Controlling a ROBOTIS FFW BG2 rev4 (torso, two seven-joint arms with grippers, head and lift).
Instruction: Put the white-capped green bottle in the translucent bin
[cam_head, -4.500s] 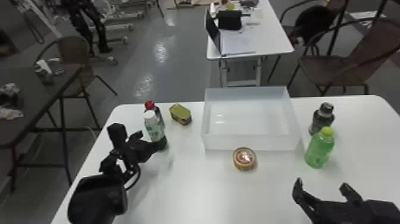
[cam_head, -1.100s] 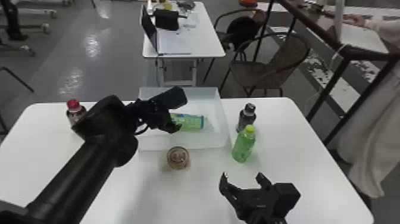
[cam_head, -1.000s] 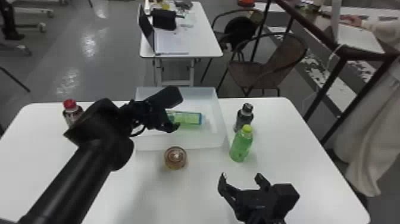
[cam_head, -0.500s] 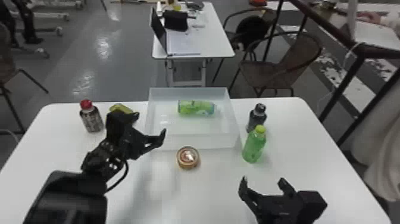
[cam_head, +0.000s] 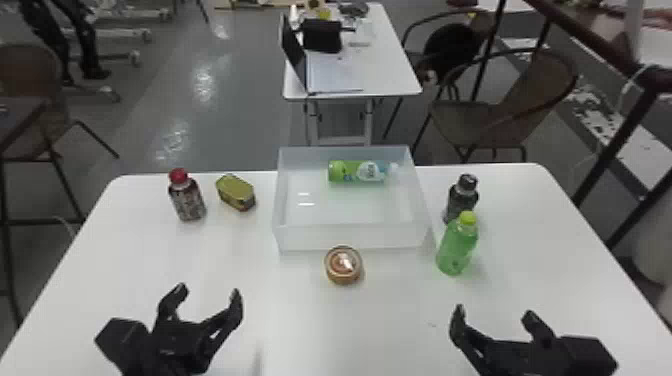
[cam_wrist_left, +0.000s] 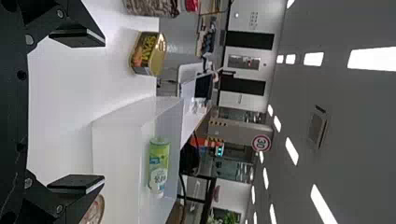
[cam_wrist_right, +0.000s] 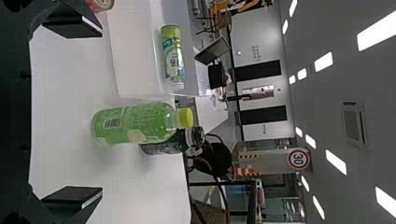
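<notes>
1. One item was called for, the white-capped green bottle (cam_head: 356, 171), and it is found inside the translucent bin (cam_head: 350, 237). It lies on its side near the far wall, white cap (cam_head: 394, 168) pointing to the robot's right. Both wrist views agree with this finding.

2. Progress: placing is judged complete. The bottle lies within the walls, and no gripper has hold of it. Nothing further in the task sentence appears outstanding; at most, the arms need only keep clear of the bin.

3. Left gripper (cam_head: 207, 291): released. Its fingers stand wide apart with nothing between them. It is held over the near left part of the table (cam_head: 395, 345), well apart from the bin, and no contact with any item is noted.

4. Right gripper (cam_head: 493, 313): likewise released, fingers well spread and empty. It is positioned at the near right, short of the yellow-capped green bottle (cam_head: 456, 250), and does not touch it.

5. Other items are outside the bin. The yellow-capped green bottle and a dark bottle (cam_head: 459, 200) stand upright to its right. A round tin (cam_head: 343, 265) sits just in front of it. An oblong tin (cam_head: 236, 192) and an upright red-capped bottle (cam_head: 187, 199) are to its left.

6. Risk: judged low. A low sweep over the bin could roll the placed bottle; no such correction seems warranted.
</notes>
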